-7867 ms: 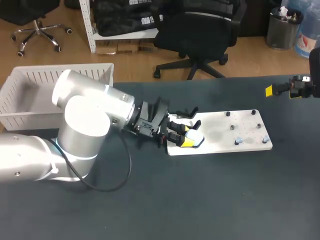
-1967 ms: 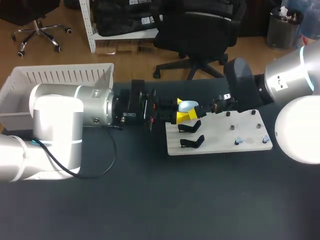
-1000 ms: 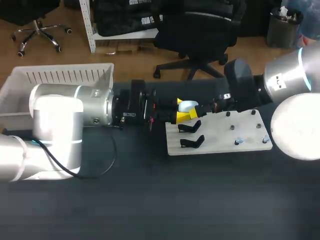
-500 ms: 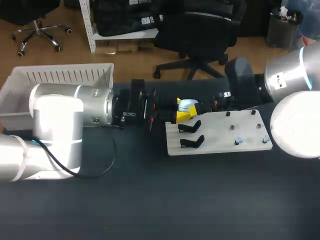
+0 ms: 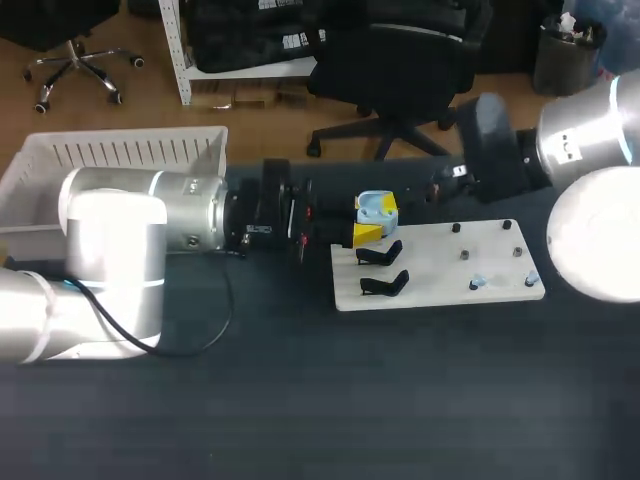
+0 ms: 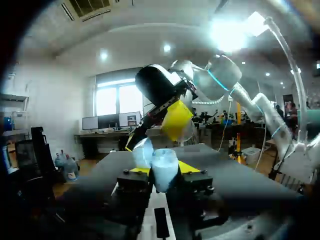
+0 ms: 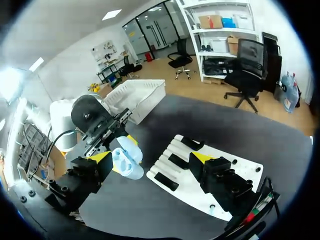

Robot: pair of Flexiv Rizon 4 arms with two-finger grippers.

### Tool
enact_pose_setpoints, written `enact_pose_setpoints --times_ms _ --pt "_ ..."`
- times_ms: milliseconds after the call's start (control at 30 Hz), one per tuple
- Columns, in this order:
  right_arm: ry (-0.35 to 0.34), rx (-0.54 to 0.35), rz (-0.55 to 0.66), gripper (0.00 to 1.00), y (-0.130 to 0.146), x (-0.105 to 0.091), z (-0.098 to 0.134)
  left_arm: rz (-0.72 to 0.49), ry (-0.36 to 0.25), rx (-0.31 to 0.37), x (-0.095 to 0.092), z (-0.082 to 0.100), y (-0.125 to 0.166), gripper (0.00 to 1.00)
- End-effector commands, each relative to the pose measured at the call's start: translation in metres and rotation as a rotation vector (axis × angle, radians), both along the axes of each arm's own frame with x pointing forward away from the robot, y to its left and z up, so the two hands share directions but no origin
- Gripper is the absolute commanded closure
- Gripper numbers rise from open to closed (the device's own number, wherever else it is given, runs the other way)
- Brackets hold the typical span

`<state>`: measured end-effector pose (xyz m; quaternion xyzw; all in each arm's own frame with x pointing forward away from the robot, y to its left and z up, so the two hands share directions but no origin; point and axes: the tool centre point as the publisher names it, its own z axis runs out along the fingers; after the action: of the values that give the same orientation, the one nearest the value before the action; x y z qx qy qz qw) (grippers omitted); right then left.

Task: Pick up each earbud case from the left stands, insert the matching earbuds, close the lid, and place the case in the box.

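1. Earbud case, pale blue, is sitting between the two yellow tips of my left hand. It is being held off the counter, above the left edge of the white board. Its lid is standing open.
2. My left hand is clamping the earbud case from two sides, with its fingers drawn in narrow on the lower half. The left wrist view is showing the same hold.
3. My right hand is hanging just ahead of the earbud case, with its fingers spread wide and carrying nothing. In the right wrist view the case is lying between those fingers, nearer one of them. I cannot tell whether it is touching that finger.
4. Two black stands are sitting at the board's left end, just beside the held case in the head view.
5. Dark pegs are standing at the board's right end, and two small pale items are lying near them. They are too small for me to identify.
6. White slatted box is resting at the far left, behind my left arm and well apart from the earbud case.
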<state>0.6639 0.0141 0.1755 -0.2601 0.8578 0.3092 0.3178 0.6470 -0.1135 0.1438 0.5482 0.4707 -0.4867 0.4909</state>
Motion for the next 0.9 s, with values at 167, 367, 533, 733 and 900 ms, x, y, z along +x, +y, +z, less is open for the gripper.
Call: enact_pose_setpoints --times_ms 167,367,533,733,900 --pt "-0.012 -0.204 -0.047 0.0 -0.039 -0.009 0.029 0.0 0.0 0.0 0.0 0.0 0.0 1.0" --pt "0.014 -0.334 -0.113 0.0 -0.068 -0.015 0.028 0.0 0.0 0.0 0.0 0.0 0.0 1.0" --pt "0.074 -0.431 -0.156 0.0 -0.087 -0.025 0.016 0.0 0.0 0.0 0.0 0.0 0.0 1.0" --pt "0.141 -0.515 -0.194 0.0 -0.104 -0.034 -0.002 0.0 0.0 0.0 0.0 0.0 0.0 1.0" --pt "0.175 -0.571 -0.22 0.0 -0.116 -0.039 -0.019 0.0 0.0 0.0 0.0 0.0 0.0 1.0"
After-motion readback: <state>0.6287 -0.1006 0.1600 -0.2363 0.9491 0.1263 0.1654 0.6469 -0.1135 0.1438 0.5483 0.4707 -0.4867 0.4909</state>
